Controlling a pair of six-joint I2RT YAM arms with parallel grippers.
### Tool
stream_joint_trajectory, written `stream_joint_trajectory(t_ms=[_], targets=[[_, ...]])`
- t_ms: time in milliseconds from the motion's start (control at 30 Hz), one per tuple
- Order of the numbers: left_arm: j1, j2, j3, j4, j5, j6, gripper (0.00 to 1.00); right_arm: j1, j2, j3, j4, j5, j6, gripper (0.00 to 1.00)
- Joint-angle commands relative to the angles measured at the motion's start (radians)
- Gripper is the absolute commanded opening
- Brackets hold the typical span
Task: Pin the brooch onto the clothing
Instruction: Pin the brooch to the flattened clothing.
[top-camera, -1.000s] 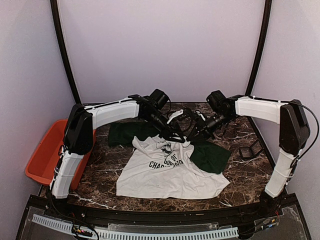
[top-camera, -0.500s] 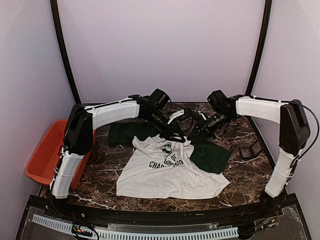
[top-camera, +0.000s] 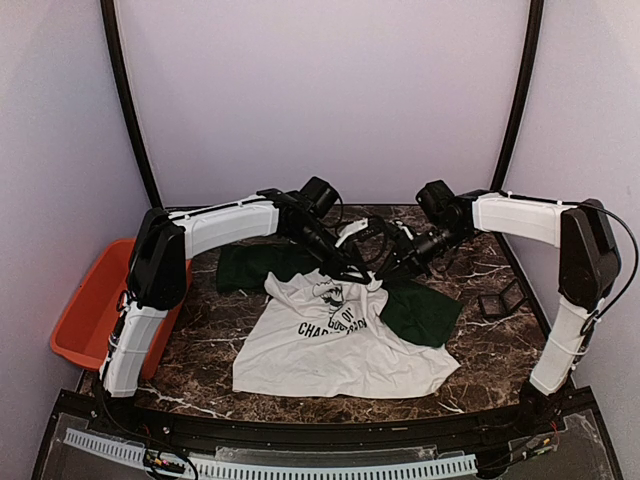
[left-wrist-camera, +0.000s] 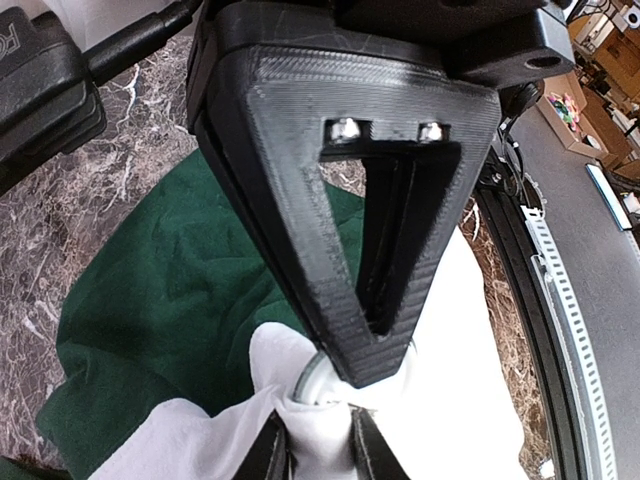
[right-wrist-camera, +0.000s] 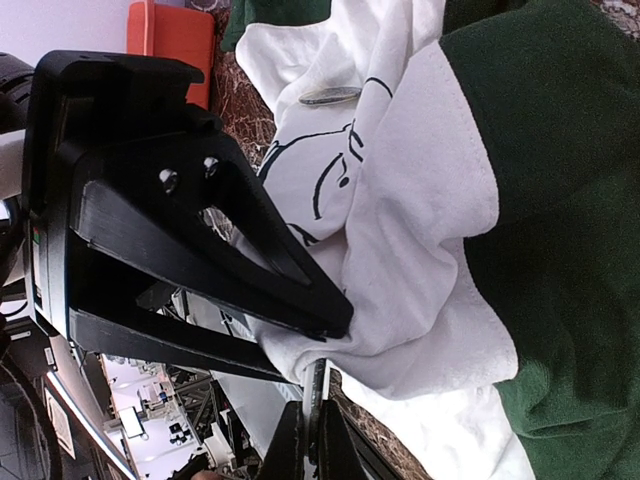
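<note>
The white T-shirt (top-camera: 340, 350) with dark green sleeves lies on the marble table, its collar end bunched up. My left gripper (top-camera: 352, 272) is at the collar. In the left wrist view it (left-wrist-camera: 320, 448) is part open around a fold of white fabric (left-wrist-camera: 470, 330), with a round silver rim (left-wrist-camera: 306, 378) just past the tips. My right gripper (top-camera: 387, 270) is opposite it. In the right wrist view it (right-wrist-camera: 316, 440) is shut on a thin flat metal piece, the brooch (right-wrist-camera: 318, 385), seen edge-on against a white fold (right-wrist-camera: 400, 250). A small grey oval (right-wrist-camera: 330, 96) rests by the print.
An orange bin (top-camera: 90, 310) hangs off the table's left edge and also shows in the right wrist view (right-wrist-camera: 175, 35). A small black stand (top-camera: 500, 300) sits at the right. Black curved posts and white walls close in the back.
</note>
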Motion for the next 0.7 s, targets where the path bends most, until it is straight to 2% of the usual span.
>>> stream_joint_trajectory(t_ms=[0, 233, 667], targets=[[-0.017, -0.015, -0.002, -0.021, 0.030, -0.015, 0.22, -0.003, -0.018, 0.032, 0.121, -0.073, -0.014, 0.00], [-0.018, -0.024, -0.001, -0.018, 0.065, -0.013, 0.27, -0.003, -0.002, 0.042, 0.108, -0.058, -0.016, 0.00], [0.003, -0.026, -0.008, 0.004, 0.004, -0.033, 0.38, -0.008, -0.015, 0.031, 0.104, -0.062, -0.024, 0.00]])
